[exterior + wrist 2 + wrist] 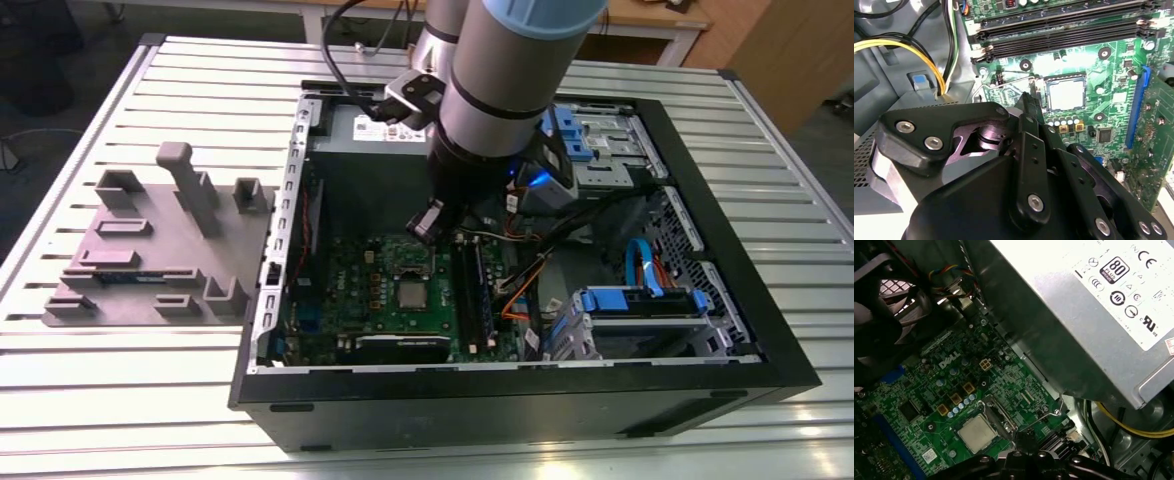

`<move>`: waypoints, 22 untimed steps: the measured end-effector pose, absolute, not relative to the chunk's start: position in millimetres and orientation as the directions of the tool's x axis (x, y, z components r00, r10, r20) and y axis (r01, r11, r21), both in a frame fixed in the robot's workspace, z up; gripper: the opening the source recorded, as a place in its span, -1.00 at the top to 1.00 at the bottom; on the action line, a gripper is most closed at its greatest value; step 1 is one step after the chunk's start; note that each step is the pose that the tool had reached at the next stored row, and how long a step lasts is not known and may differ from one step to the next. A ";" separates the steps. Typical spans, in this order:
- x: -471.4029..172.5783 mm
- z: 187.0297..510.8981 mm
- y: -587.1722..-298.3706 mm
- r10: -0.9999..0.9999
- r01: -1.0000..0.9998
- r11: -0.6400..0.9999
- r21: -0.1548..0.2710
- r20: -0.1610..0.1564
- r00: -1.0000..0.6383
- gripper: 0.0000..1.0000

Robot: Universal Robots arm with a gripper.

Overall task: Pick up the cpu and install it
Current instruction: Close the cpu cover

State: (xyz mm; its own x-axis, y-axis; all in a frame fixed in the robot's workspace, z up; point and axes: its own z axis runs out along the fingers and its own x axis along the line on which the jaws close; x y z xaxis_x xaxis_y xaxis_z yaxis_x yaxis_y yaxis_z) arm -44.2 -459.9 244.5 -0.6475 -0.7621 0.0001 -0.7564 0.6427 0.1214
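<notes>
An open computer case [747, 300] lies on a slatted metal table [160, 390], with a grey block of holders [147, 250] just beside it on the exterior view's left. The robot arm [514, 70] reaches down into the case over the green circuit board [387, 300]. The claw [1026, 107] hangs just above the board, near the socket; it is fully together, with nothing in it. The cpu [1066, 95] sits flat in its socket on the board, apart from the claw.

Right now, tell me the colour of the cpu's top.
Silver-grey; the cpu shows best in the second wrist view.
</notes>
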 end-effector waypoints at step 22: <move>-56.8 243.9 -468.4 -0.765 -0.760 0.639 0.120 0.001 -0.643 0.80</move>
State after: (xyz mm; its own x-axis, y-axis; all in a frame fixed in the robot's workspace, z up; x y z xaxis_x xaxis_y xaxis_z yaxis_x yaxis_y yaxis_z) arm -56.8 -468.4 243.9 -0.6435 -0.7655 0.0015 -0.7598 0.6390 0.1202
